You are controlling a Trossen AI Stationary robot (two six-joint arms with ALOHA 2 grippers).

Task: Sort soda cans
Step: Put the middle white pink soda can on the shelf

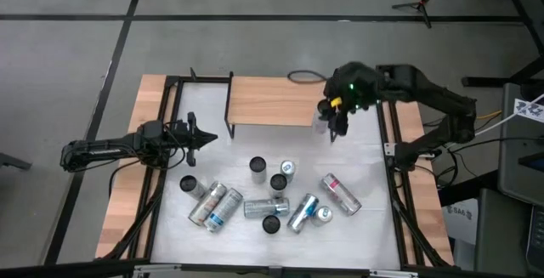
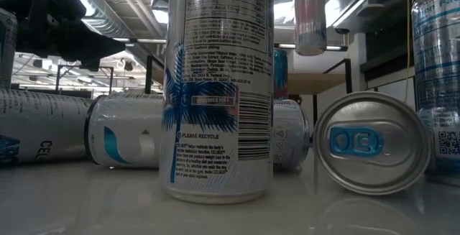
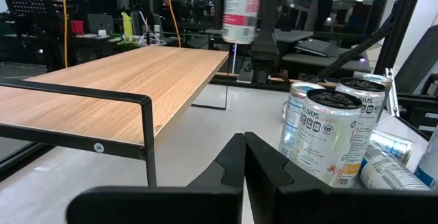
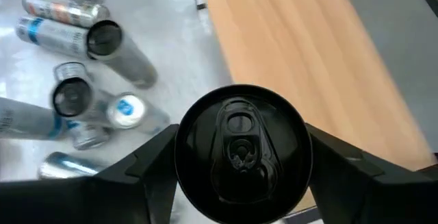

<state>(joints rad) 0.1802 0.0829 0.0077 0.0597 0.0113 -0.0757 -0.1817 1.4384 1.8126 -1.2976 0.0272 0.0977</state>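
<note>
**Soda can in transit beside the wooden shelf**

Item: one slim can with a dark top (image 4: 239,152), being carried upright by the right gripper (image 1: 330,116). The fingers (image 4: 147,166) are pressing on opposite sides of the can body, spread only as wide as the can. It is hanging clear of the table, just off the right end of the wooden shelf (image 1: 272,99).

Remaining stock: the other soda cans (image 1: 272,197) are lying and standing in a loose cluster in front of the shelf, some upright, some on their sides, several touching.

Left gripper (image 1: 204,136): waiting fully closed and empty, off the left front corner of the shelf.

Handling note: the carry is probably heading for the shelf top. Keeping the can vertical, clearing the shelf's black frame (image 3: 102,101), and lowering until the base is sitting flat before releasing should prevent tipping.
</note>
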